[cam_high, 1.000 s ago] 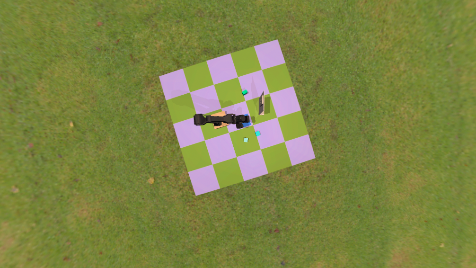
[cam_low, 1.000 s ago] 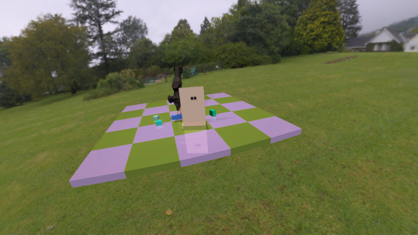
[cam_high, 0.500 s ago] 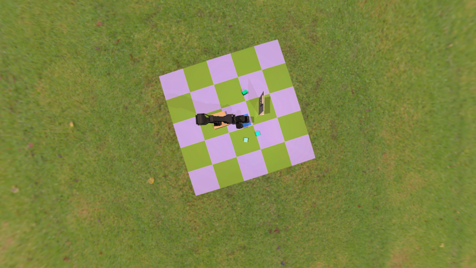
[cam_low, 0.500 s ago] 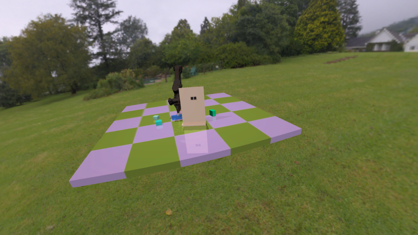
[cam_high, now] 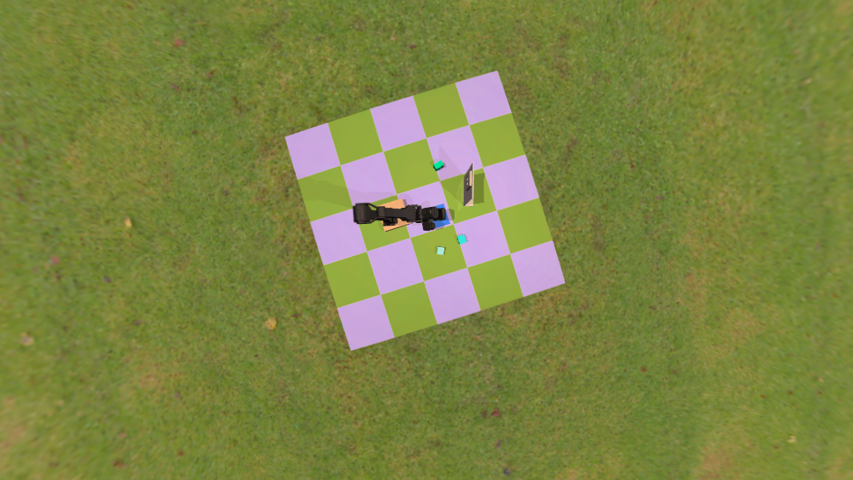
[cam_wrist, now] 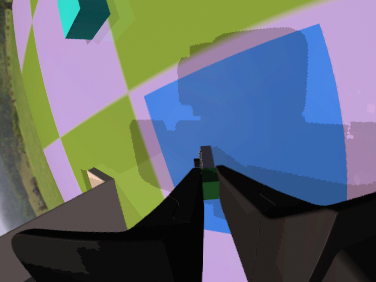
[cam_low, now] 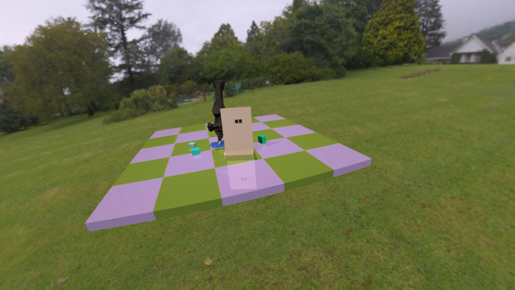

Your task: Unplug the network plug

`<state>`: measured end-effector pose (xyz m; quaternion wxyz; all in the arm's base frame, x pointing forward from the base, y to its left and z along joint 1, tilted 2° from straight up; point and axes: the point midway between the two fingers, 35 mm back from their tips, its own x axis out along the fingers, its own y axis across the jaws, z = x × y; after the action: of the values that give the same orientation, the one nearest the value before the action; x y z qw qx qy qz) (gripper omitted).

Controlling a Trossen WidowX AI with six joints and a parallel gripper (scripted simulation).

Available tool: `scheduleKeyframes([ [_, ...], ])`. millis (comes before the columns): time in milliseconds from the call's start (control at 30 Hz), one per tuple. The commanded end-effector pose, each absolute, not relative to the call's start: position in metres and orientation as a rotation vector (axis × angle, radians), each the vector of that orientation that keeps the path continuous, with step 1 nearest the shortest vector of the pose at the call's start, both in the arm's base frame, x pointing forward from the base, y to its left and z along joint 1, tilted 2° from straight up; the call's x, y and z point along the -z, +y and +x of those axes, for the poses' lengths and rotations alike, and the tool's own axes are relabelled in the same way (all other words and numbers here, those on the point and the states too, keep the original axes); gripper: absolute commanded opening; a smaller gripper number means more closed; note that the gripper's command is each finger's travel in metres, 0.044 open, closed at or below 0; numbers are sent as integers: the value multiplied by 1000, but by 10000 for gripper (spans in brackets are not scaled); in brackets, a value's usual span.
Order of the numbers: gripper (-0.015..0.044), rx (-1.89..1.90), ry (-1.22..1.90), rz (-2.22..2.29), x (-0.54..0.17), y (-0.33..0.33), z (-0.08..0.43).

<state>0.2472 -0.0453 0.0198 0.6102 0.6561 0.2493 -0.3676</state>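
My gripper [cam_low: 219,141] [cam_wrist: 208,175] points down and is shut on the network plug [cam_wrist: 210,190], a small dark and green piece whose grey end sticks out past the fingertips. In the wrist view the plug shows over the blue marked square [cam_wrist: 325,100] [cam_low: 216,145] [cam_high: 443,222]. It hangs low; whether it touches the table I cannot tell. The arm hides part of the square from above. The upright panel [cam_high: 468,187] [cam_low: 236,137] [cam_wrist: 75,225] stands apart from the plug. Its socket face is turned away in the exterior view.
A cyan block [cam_high: 461,238] [cam_low: 195,151] [cam_wrist: 85,17] and a pale one [cam_high: 440,250] [cam_low: 192,145] lie on one side of the square. A green block [cam_high: 438,165] [cam_low: 262,139] lies on the other side. An orange plate [cam_high: 396,226] lies beneath the arm.
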Motion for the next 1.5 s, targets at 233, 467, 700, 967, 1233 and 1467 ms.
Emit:
scheduleKeyframes([
  [233,0,851,581,1517,-16,-46,248],
  [467,0,851,574,1519,-17,-46,248],
  [700,156,851,574,1519,-17,-46,248],
  [967,156,851,575,1518,-19,-46,247],
  [1233,156,851,576,1518,-24,-45,244],
  [1467,156,851,577,1518,-27,-44,241],
])
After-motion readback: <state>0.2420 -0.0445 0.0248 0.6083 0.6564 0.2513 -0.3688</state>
